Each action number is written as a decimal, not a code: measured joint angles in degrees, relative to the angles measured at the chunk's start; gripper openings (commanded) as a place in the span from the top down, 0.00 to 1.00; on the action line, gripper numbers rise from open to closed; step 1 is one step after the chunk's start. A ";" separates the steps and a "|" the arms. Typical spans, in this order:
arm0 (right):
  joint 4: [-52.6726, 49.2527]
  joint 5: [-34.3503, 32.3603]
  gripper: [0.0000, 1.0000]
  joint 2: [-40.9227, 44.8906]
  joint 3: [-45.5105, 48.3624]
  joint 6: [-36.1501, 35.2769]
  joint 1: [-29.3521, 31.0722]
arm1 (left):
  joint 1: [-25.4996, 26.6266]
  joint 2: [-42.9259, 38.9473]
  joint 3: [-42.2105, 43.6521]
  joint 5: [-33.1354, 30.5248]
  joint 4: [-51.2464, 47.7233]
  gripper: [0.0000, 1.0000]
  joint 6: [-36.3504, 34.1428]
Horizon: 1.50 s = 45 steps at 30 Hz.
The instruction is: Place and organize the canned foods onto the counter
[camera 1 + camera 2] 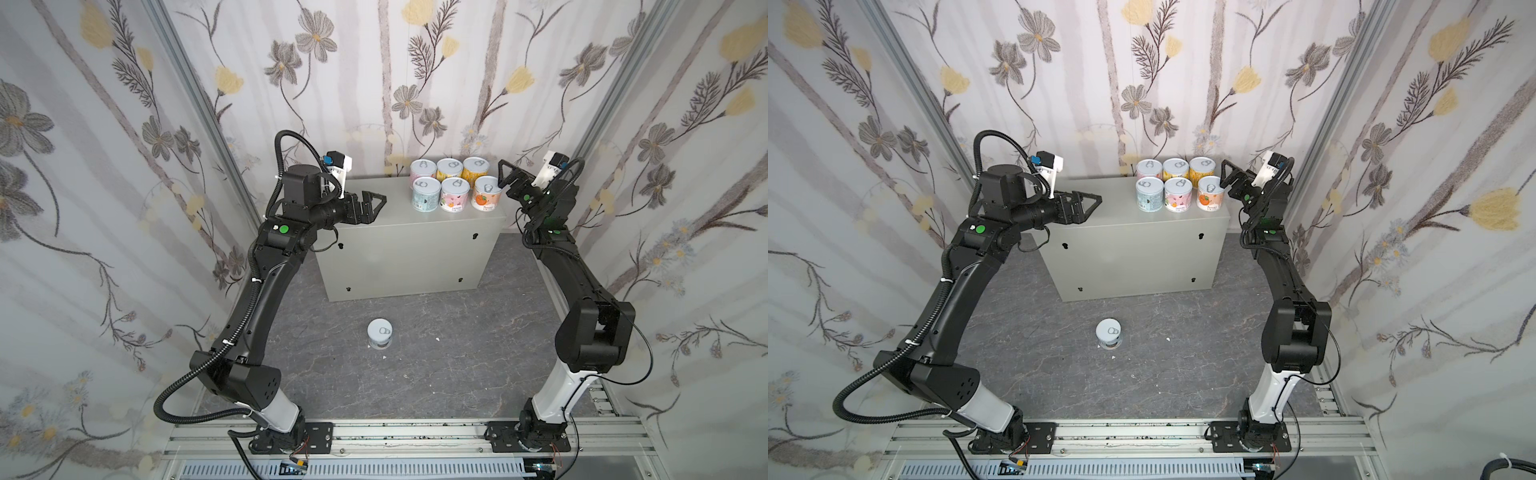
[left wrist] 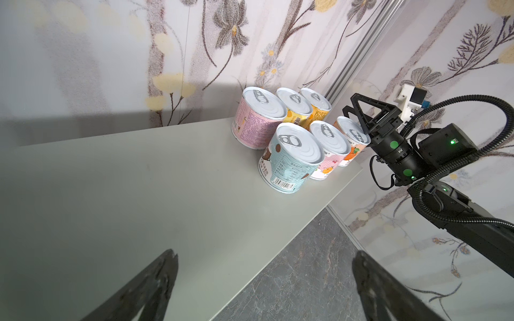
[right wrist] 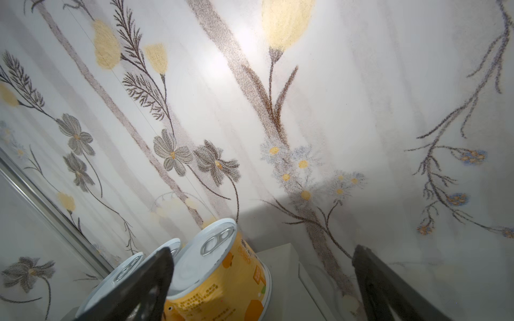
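– As things stand, where are the tins?
– Six short pastel-labelled pull-tab tins (image 1: 451, 185) in two rows, right end of pale grey-beige metal cabinet top (image 1: 374, 195); seventh silvery-lidded tin (image 1: 380, 331) upright on dark marbled floor (image 1: 457, 345). Left gripper (image 1: 376, 209), right gripper (image 1: 500, 176): fingers spread, empty.

Plain pale grey-beige counter (image 1: 399, 249); in the back row on the counter, pink tin (image 1: 422, 174), pale yellow tin (image 1: 449, 171), deep yellow tin (image 1: 475, 170); in the front row, light blue tin (image 1: 426, 197), white fruit-print tin (image 1: 454, 199), orange-print tin (image 1: 484, 200); every tin silvery white on top; floor (image 1: 436, 365) below the counter dark grey, marbled; wall (image 1: 374, 62) behind it white with grey and yellow flowers.
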<state>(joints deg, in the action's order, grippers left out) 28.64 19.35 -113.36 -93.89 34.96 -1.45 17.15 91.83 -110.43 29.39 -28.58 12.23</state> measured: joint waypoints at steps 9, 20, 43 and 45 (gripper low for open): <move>-0.74 3.48 0.00 -0.22 -2.69 -0.09 0.37 | 0.28 0.83 -0.52 0.76 -0.28 0.00 0.96; -1.97 3.61 0.07 0.94 0.00 -1.20 1.86 | 0.39 -1.38 2.80 0.68 -0.11 0.00 1.51; 6.67 4.44 0.04 13.70 16.68 2.49 0.63 | 1.66 -1.86 4.96 0.83 1.92 0.00 2.75; 5.97 4.20 0.04 13.27 15.72 2.47 0.72 | 1.73 -1.95 5.25 0.87 1.97 0.00 2.78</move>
<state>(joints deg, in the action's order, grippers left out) 34.61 23.55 -100.09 -78.17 37.43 -0.73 18.87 89.89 -105.19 30.26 -26.61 15.00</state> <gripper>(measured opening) 0.965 0.997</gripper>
